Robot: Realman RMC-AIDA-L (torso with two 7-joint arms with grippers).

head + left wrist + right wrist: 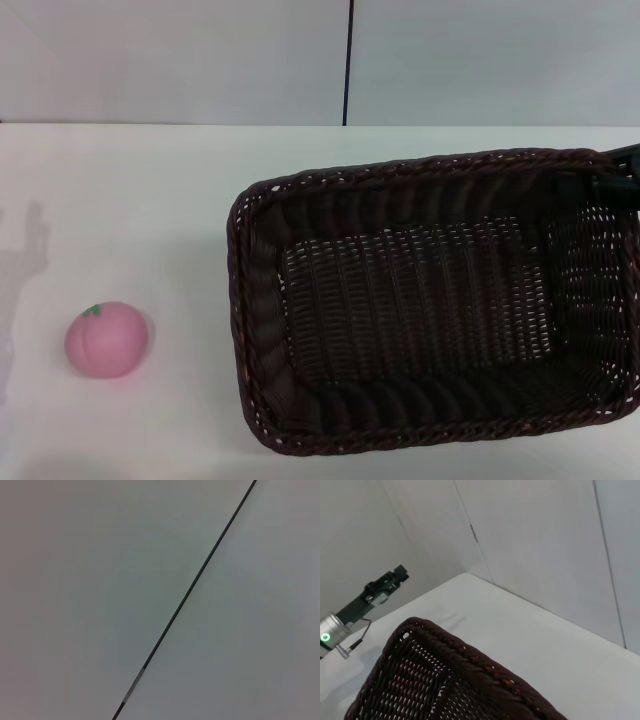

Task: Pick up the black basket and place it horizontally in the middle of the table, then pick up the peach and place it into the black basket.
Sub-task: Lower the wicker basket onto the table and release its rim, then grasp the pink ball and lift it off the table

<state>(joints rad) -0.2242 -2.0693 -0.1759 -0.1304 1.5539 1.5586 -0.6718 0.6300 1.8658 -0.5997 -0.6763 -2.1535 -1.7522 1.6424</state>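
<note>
The black basket (430, 300) lies toward the table's (150, 200) right edge, the right gripper (622, 175) at its far right rim, grip state unclear. The peach (108, 339) sits near the left edge. The left gripper (395, 577) hangs raised.

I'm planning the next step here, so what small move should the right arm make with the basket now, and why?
Probably slide the black basket a little toward the robot's left and square it. The right gripper is at its far right rim; the basket sits right of centre on the table, slightly skewed. The peach waits outside; the left gripper is raised.
</note>
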